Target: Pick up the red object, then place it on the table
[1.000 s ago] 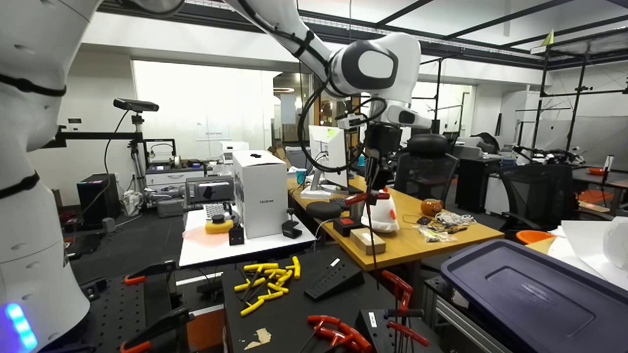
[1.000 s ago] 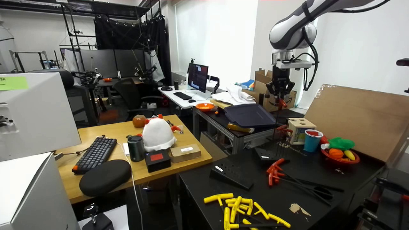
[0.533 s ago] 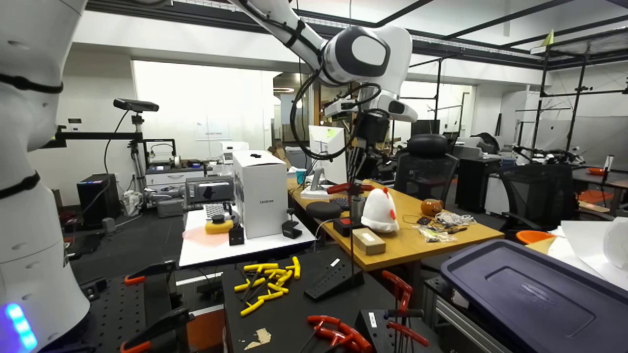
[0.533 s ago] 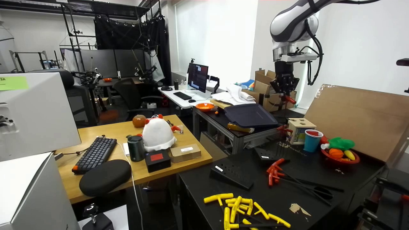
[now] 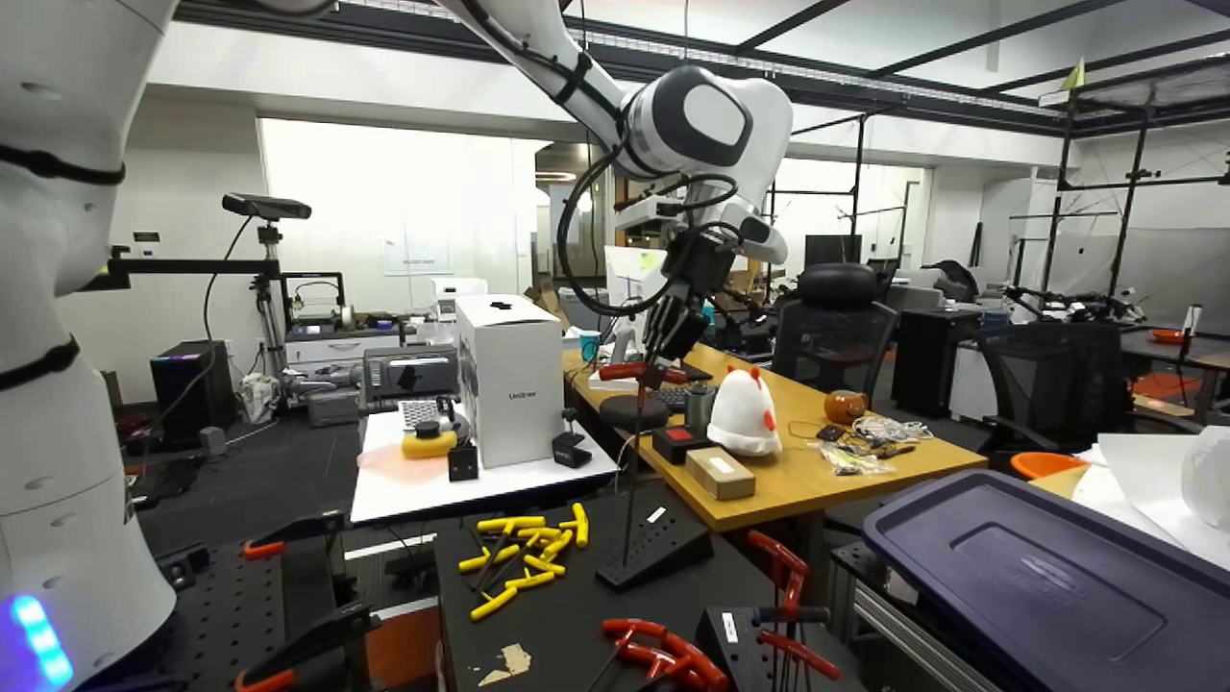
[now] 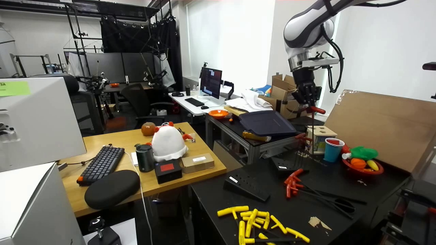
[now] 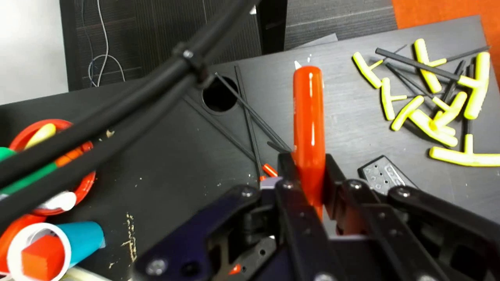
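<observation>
The red object is a T-handled hex key with a red handle (image 5: 623,371) and a long dark shaft; it also shows in an exterior view (image 6: 318,110) and the wrist view (image 7: 309,113). My gripper (image 5: 659,358) is shut on the handle, as the wrist view shows (image 7: 309,168). The handle lies roughly level and the shaft hangs down, nearly upright. In an exterior view the shaft's lower end overlaps a black wedge holder (image 5: 663,553); I cannot tell whether it touches. The tan wooden table (image 5: 783,492) stands behind the key; it also shows in an exterior view (image 6: 201,144).
A black surface (image 5: 567,644) bears yellow T-handled keys (image 5: 538,543), more red keys (image 5: 663,649) and a blue cup (image 6: 332,152). A white plush (image 5: 745,413), a cardboard box (image 5: 721,473) and a monitor stand on the tan table. A dark blue lid (image 5: 1047,586) lies nearby.
My gripper and the held key have moved left in one exterior view and slightly right in the other. The gripper now tilts more. The key stays held; other things have not moved.
</observation>
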Controlling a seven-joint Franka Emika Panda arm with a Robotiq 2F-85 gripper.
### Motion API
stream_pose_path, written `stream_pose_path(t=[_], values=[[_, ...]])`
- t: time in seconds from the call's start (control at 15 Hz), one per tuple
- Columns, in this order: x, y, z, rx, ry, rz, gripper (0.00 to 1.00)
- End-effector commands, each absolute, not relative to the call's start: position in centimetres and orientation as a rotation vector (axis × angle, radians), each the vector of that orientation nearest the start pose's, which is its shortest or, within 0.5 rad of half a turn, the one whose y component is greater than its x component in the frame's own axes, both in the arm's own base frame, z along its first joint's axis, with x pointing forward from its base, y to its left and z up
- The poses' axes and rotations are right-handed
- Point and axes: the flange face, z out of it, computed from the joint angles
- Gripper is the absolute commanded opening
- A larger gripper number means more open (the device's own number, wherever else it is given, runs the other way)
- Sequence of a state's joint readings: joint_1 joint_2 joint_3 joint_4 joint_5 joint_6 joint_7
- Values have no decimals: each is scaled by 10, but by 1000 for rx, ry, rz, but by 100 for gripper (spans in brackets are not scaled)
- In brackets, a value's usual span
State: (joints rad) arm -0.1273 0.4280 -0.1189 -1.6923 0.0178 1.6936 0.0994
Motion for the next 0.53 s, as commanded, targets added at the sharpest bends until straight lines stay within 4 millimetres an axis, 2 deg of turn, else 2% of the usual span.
stream_pose_path(t=[0.0, 0.47], values=[[594, -133, 307, -3009, 441, 832, 5], [594, -135, 260, -3001, 437, 1042, 5]])
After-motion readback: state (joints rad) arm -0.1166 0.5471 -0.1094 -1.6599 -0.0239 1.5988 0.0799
